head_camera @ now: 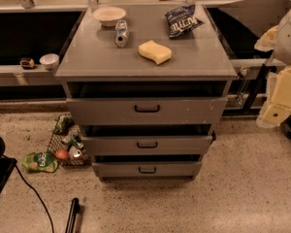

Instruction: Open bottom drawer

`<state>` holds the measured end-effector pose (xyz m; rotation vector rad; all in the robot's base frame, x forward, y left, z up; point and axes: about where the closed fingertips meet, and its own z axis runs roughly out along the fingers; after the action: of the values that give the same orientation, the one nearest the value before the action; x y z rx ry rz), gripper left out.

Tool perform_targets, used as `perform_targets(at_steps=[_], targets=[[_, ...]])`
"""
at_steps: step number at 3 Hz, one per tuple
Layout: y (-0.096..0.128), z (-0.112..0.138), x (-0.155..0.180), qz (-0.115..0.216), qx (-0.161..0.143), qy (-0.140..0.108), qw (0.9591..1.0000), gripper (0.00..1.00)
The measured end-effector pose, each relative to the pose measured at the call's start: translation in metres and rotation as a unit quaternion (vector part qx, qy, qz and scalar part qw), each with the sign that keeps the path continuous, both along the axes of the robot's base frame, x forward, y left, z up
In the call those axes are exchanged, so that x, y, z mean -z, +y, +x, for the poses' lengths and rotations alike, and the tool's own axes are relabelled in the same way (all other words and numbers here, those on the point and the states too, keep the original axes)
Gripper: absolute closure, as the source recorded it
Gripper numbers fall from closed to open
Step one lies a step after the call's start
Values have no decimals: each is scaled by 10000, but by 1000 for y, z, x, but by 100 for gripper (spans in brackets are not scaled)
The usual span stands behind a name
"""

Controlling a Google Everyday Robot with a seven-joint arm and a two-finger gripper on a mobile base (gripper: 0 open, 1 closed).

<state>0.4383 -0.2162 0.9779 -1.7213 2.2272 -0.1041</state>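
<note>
Floor forward of the worktop's front edge is open up to the bottom drawer [146, 169]. A wire basket [68, 147] of litter stands below the front-left corner, close beside the drawers. A black rod [72, 215] lies further forward. The gripper [274, 111] hangs beyond the right edge, well apart.

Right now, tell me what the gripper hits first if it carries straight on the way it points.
The cream gripper, at the right edge, seems to point down: likely the speckled floor beside the grey metal cabinet.
</note>
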Motion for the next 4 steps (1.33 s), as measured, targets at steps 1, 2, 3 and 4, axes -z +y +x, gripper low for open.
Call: perform_targets(at_steps=[1, 2, 3, 4], targets=[[0, 0, 0, 0, 0, 0, 10000, 0], [4, 1, 21, 85, -233, 45, 9997, 0], [21, 2, 81, 506, -742, 213, 9957, 0], [42, 2, 150, 937, -1184, 470, 9874, 0]])
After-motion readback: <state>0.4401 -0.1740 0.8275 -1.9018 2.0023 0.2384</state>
